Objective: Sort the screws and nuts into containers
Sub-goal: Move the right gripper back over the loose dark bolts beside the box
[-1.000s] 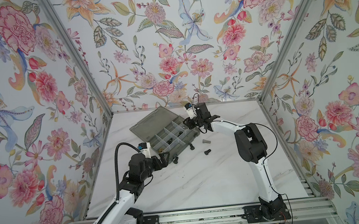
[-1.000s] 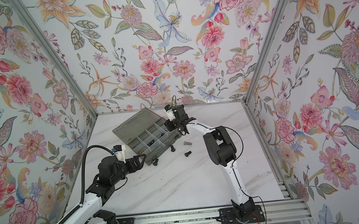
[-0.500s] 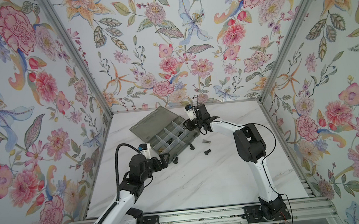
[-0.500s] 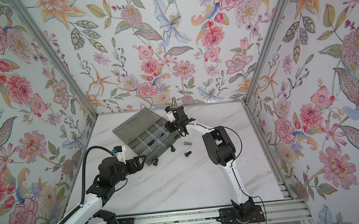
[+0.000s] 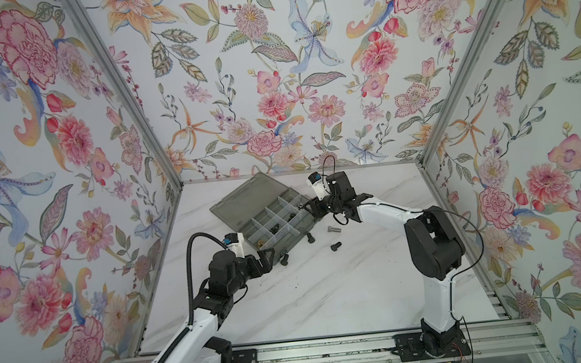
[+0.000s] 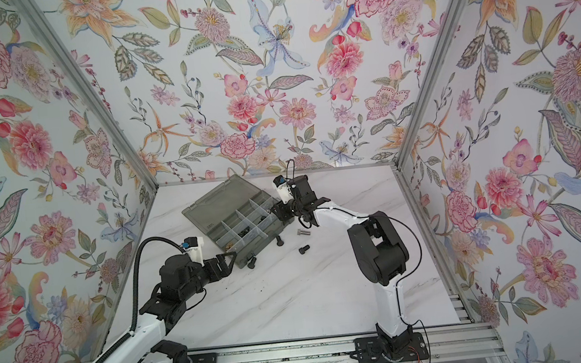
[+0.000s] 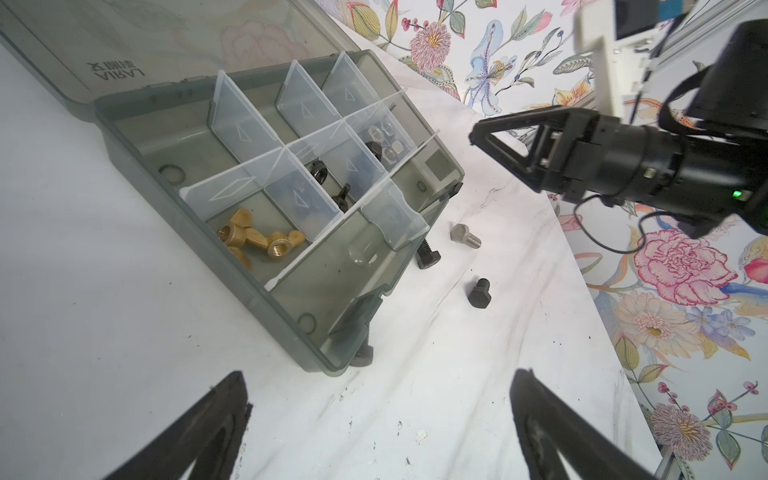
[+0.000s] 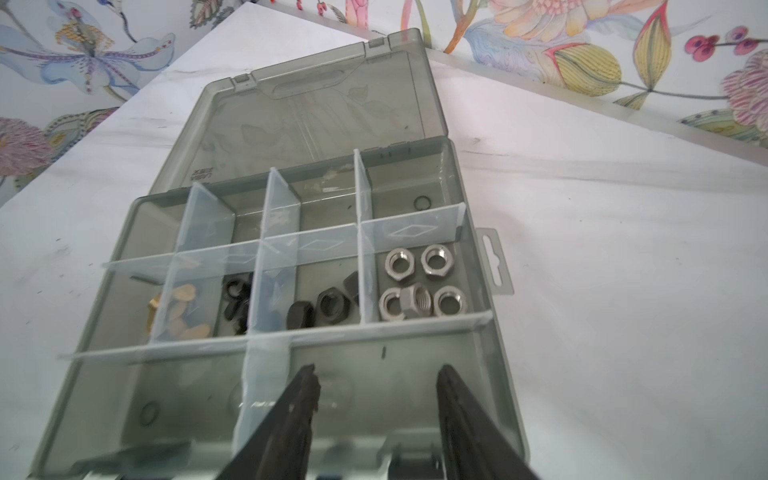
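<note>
While both arms hang over the marble counter [image 5: 328,288], I see the smoky-grey organizer box [image 7: 332,291] lying open, flat lid [image 8: 316,116] folded back. My right claw [image 8: 378,370] hovers at the box's side farthest from the lid, jaws parted, empty. My left claw [image 7: 380,376] waits off the box's corner, spread wide, gripping nothing. Beside the box lie a silver hex bolt [image 7: 465,236] and stubby black bolts [image 7: 480,293]. Its middle-row compartments [image 8: 328,199] separately hold brass wing nuts [image 7: 257,239], black winged pieces [image 7: 343,196], black hex nuts [image 8: 330,305] and silver hex nuts [image 8: 417,305].
</note>
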